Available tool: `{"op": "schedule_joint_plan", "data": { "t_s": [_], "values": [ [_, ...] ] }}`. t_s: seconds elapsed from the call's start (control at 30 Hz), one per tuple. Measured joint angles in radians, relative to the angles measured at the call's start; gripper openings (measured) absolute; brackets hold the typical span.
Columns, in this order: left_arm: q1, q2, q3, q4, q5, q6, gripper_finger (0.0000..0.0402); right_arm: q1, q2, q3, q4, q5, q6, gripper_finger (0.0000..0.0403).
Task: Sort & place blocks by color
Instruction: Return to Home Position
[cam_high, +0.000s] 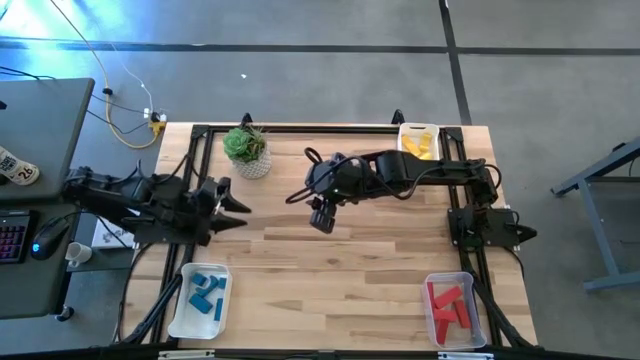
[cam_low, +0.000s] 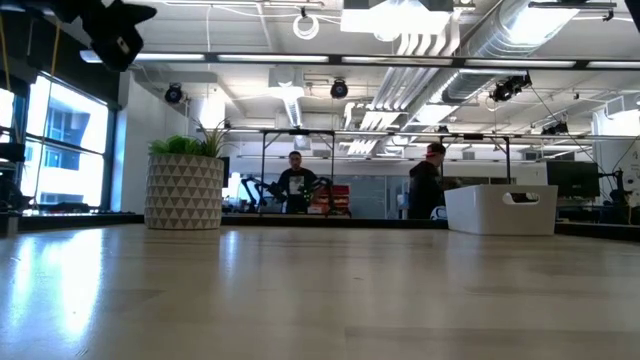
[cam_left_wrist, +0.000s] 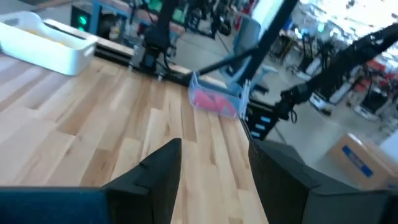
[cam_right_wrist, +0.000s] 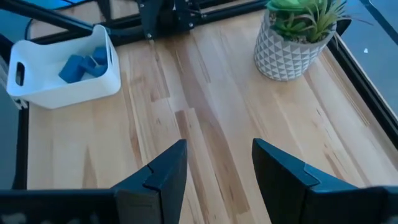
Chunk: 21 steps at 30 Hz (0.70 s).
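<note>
The blocks lie sorted in trays: blue blocks in the white tray at the near left corner, red blocks in the clear tray at the near right corner, yellow blocks in the white tray at the far right. My right gripper hovers open over the bare middle of the table, holding nothing; its wrist view shows the blue blocks ahead. My left gripper waits open and empty at the table's left edge; its wrist view shows the red blocks.
A small potted green plant stands near the far edge, left of centre, close to my right arm's reach. The black frame rails run round the table. In the low view, people stand in the room beyond the white tray.
</note>
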Motion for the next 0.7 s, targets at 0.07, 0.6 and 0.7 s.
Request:
{"op": "schedule_joint_plan", "data": {
  "t_s": [0.07,0.6,0.7],
  "values": [
    [0.016,-0.049,-0.039,0.006,0.000,0.000,0.0174,0.000,0.000,0.000,0.010,-0.001,0.000,0.0167],
    [0.092,-0.369,-0.286,0.135,-0.006,0.032,0.0174,0.000,0.000,0.000,0.056,-0.067,-0.001,0.0167],
    [0.112,-0.402,-0.334,0.153,-0.009,0.032,0.0174,0.000,0.000,0.000,0.048,-0.104,-0.019,0.0167]
  ]
}}
